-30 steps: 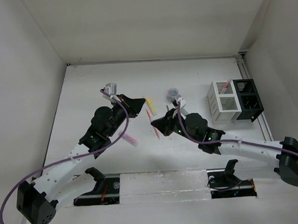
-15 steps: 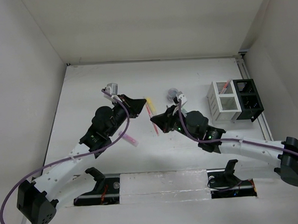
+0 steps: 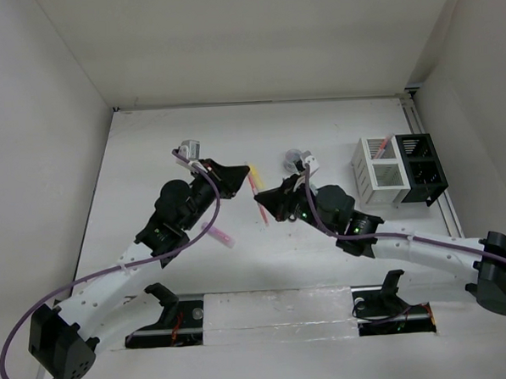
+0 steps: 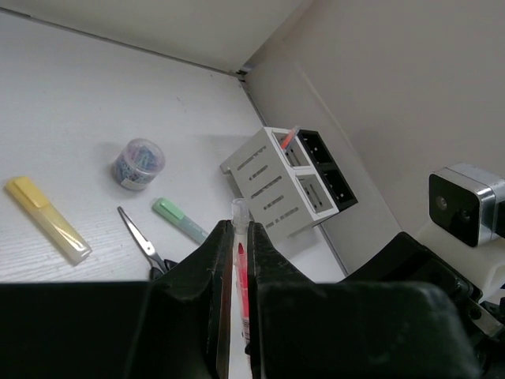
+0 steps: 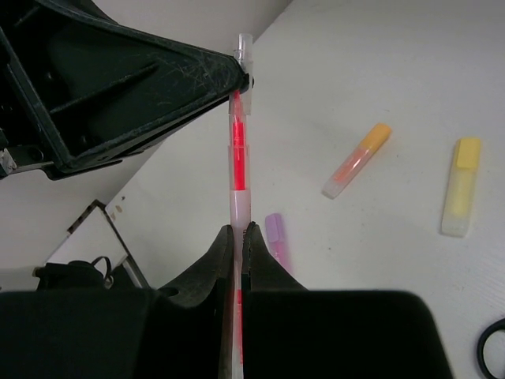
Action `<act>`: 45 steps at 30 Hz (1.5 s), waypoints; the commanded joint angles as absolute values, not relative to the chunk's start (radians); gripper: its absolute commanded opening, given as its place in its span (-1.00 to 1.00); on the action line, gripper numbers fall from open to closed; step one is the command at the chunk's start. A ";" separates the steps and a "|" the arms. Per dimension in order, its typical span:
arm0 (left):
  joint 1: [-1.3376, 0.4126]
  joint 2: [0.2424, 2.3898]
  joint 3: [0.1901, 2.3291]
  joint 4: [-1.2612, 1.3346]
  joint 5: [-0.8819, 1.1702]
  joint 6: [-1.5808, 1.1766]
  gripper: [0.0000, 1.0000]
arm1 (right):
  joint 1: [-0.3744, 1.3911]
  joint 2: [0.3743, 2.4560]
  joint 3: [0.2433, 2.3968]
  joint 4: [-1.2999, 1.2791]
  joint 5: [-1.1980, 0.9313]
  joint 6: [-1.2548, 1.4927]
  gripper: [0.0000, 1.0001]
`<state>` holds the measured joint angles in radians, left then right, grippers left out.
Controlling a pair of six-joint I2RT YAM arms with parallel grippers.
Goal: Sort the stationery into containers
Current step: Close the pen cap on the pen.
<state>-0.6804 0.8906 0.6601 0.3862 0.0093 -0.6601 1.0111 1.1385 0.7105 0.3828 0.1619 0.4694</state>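
A thin orange-red pen [image 3: 255,189] is held between both grippers above the table. My left gripper [image 4: 240,229] is shut on one end of the pen [image 4: 240,264]. My right gripper [image 5: 239,230] is shut on the middle of the pen [image 5: 237,150]. In the top view my left gripper [image 3: 242,175] and right gripper [image 3: 262,203] face each other tip to tip. The white mesh box [image 3: 378,171], with an orange-red pen standing in it, and the black mesh box [image 3: 422,169] stand together at the right.
On the table lie a yellow highlighter [image 4: 47,219], a green highlighter [image 4: 180,219], scissors [image 4: 140,241] and a small round clear tub [image 4: 138,163]. An orange highlighter [image 5: 357,159] and a purple one [image 5: 276,235] lie below the grippers.
My right gripper has moved slightly up, closer to the left gripper. The left arm has barely moved.
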 commanded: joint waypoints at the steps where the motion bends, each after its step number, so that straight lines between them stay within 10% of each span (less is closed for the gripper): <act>1: -0.678 0.897 0.643 0.469 0.040 -0.643 -1.00 | 1.012 1.134 0.769 0.481 0.153 0.489 -1.00; 27: -0.707 0.902 0.600 0.534 0.055 -0.651 -1.00 | 0.979 1.209 0.841 0.738 0.295 0.615 -1.00; 45: -0.719 0.874 0.519 0.565 0.063 -0.603 -1.00 | 0.807 1.290 0.953 0.719 -0.049 0.690 -1.00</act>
